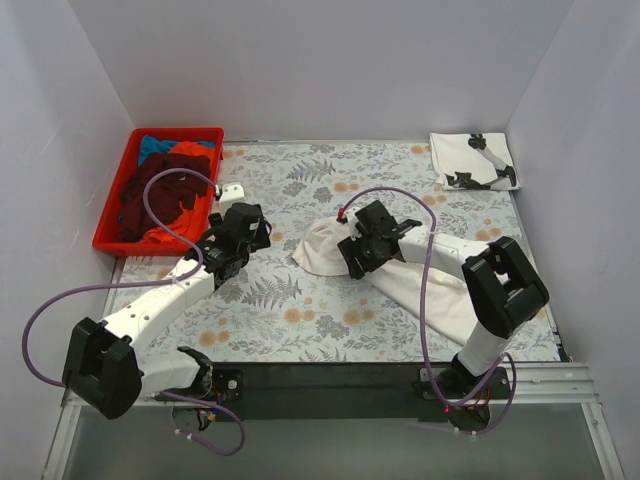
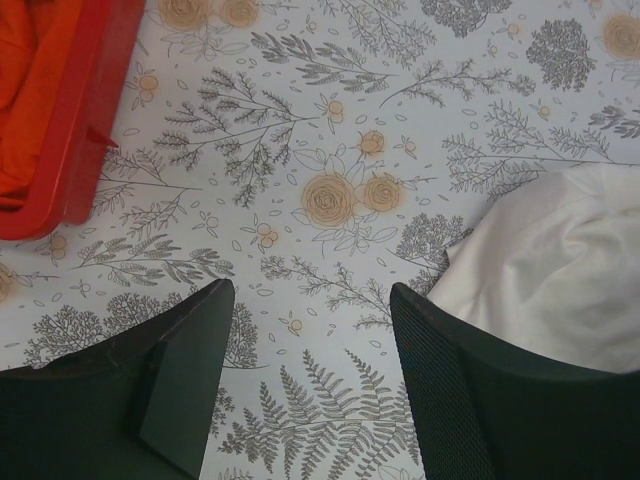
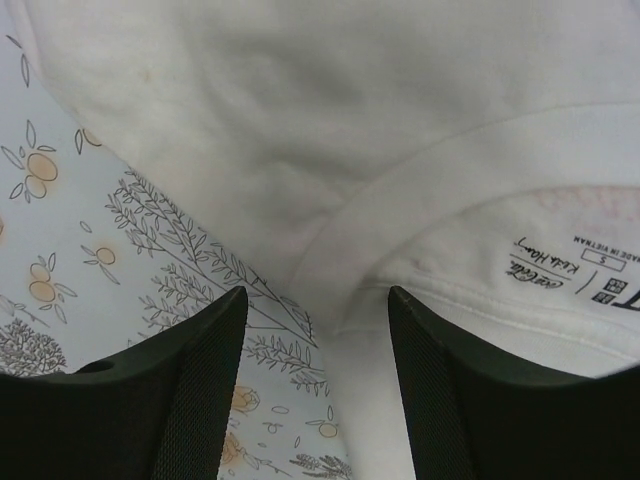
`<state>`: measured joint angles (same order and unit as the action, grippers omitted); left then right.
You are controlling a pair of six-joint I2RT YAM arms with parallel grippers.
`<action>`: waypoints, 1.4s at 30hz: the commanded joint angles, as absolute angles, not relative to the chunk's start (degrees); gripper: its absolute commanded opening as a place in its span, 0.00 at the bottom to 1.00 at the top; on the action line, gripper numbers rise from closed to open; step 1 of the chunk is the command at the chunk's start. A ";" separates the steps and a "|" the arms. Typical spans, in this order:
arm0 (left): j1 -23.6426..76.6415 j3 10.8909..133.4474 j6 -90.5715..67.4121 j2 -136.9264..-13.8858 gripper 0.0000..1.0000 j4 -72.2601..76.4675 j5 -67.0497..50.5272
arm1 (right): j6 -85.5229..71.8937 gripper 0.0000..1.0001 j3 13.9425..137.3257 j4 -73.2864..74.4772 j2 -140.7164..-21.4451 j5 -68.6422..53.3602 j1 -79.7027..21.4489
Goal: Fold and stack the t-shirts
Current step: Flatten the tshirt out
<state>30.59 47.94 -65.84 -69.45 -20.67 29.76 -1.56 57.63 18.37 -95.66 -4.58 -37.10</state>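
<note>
Presently the right gripper [image 3: 315,300], jaws parted and holding nothing, is straddling the collar [image 3: 400,190] of the rumpled white cloth t-shirt [image 3: 300,120], risking a double-layer pinch; the left gripper [image 2: 312,290] is idling open, empty.

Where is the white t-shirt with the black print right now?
In the top view, the white t-shirt with black print lies folded at the far right corner of the table, opposite the red crate.

White t-shirt [image 1: 322,248] is lying crumpled mid-table [image 1: 300,320], under the right gripper [image 1: 352,255]. Left gripper [image 1: 252,235] is pointing toward it from beside the red crate [image 1: 180,132], which is holding maroon, orange and blue shirts [image 1: 160,190]. Folded black-printed shirt [image 1: 473,160] is resting at the far right corner.
</note>
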 commanded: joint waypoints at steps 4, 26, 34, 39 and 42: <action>30.23 47.55 -64.69 -66.88 0.62 -19.69 32.78 | 1.49 0.54 62.04 17.14 -100.28 -2.72 -38.06; 29.53 46.41 -64.86 -66.00 0.62 -18.55 33.92 | -2.81 0.56 125.13 37.33 -122.51 10.54 -40.78; 29.44 46.58 -65.04 -66.09 0.62 -18.54 31.91 | -0.27 0.61 90.08 31.13 -103.23 10.49 -33.59; 29.44 46.50 -65.13 -66.18 0.62 -18.63 31.11 | 4.39 0.60 74.29 24.27 -95.46 1.52 -23.93; 29.44 46.41 -65.21 -66.36 0.62 -18.55 31.03 | 6.41 0.57 70.49 22.06 -94.66 -2.08 -19.53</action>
<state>29.74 47.18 -65.39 -67.09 -19.22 30.89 2.92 72.40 28.73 -97.38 4.71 -21.89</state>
